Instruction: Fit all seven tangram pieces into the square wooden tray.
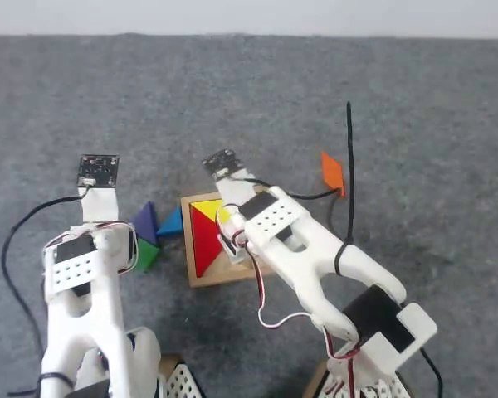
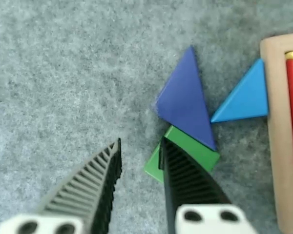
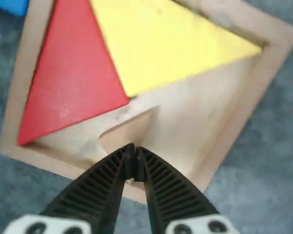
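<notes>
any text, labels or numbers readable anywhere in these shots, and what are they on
None can be read.
The wooden tray, red triangle, yellow triangle, light blue triangle, dark blue triangle, green piece and orange piece all show plain faces.
The circuit board in the high view: any marking is too small to read.

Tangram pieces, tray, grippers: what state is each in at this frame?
Square wooden tray: partly filled.
Red triangle: flat in tray.
Yellow triangle: flat in tray.
Green piece: outside tray.
Dark blue triangle: outside, overlapping green piece.
Light blue triangle: outside, beside tray.
Orange piece: outside, apart from others.
Left gripper: open.
Right gripper: shut, over tray.
</notes>
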Robot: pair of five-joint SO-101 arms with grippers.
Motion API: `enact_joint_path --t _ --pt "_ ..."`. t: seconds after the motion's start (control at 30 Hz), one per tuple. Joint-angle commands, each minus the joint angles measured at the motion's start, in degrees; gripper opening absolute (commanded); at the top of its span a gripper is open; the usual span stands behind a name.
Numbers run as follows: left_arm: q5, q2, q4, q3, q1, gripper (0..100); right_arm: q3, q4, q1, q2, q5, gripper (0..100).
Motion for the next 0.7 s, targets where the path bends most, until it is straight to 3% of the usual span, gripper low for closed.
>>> enact_joint_path --t 0.0,0.37,0.5,0.67 --pt "0.53 -1.67 -1.05 -0.66 0.09 12 -4.66 2.24 -0.31 -1.1 -6.24 0.8" --pt "0.53 -1.67 -1.05 -0.66 -0.18 12 -6.86 8.66 6.29 0.31 2.11 0.8" --pt "0.79 -1.67 -1.23 -0.75 -0.18 10 -2.9 4.0 4.44 3.21 2.11 0.8" --pt "0.53 -1.67 -3.25 -0.75 -0.18 2 -2.99 1.54 -1.19 5.76 2.2 0.8"
